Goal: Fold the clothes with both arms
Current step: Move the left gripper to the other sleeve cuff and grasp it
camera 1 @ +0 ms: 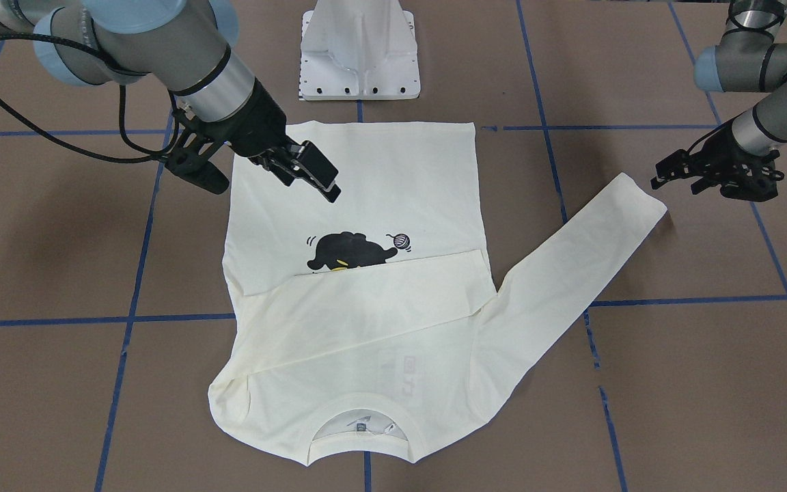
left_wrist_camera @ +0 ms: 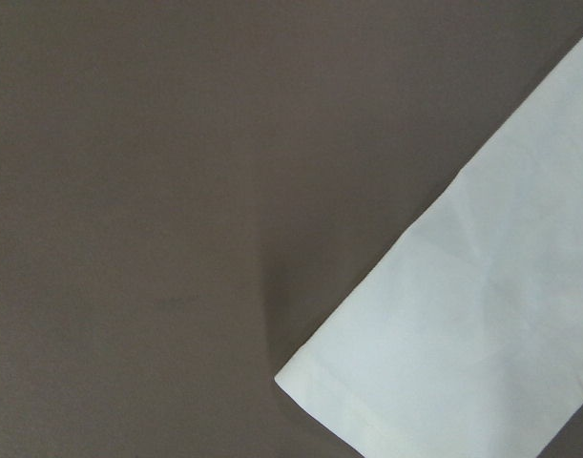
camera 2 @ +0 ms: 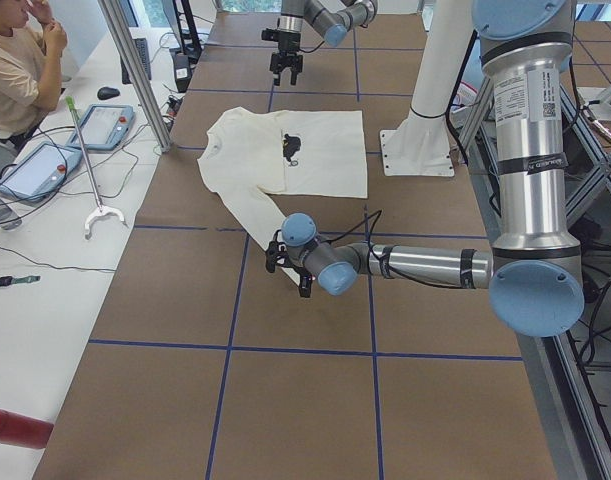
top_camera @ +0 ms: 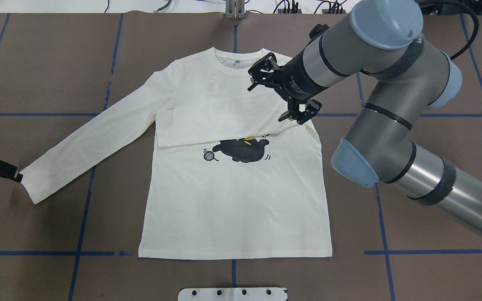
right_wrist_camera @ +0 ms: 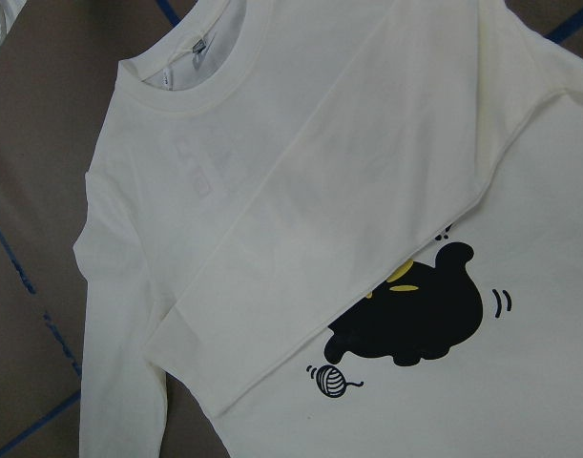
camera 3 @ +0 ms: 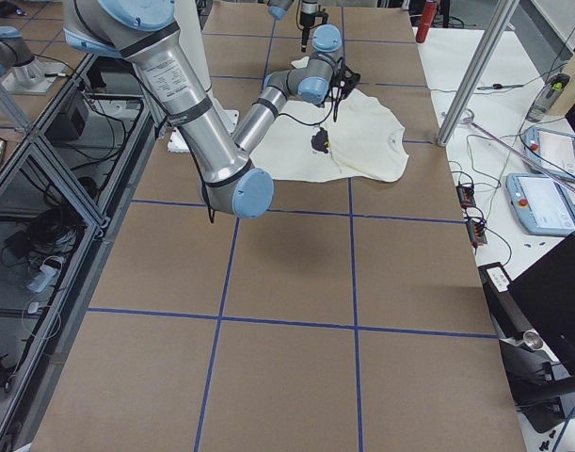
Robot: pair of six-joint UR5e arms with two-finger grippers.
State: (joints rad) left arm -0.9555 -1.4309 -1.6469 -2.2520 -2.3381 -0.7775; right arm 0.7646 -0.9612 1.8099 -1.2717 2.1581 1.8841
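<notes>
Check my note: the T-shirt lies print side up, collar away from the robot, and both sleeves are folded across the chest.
Wrong on one point. Only one sleeve is folded across the chest of the T-shirt; the other sleeve lies stretched out sideways, its cuff by the left gripper. The overhead exterior view shows it. Print up and collar far: correct.

A white pedestal (camera 1: 359,51) stands on the blue-taped brown table (camera 1: 694,383).

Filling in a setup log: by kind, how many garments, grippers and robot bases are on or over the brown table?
Long-sleeved T-shirt: 1
Grippers: 2 (left gripper, right gripper)
White pedestal base: 1
Total: 4
</notes>
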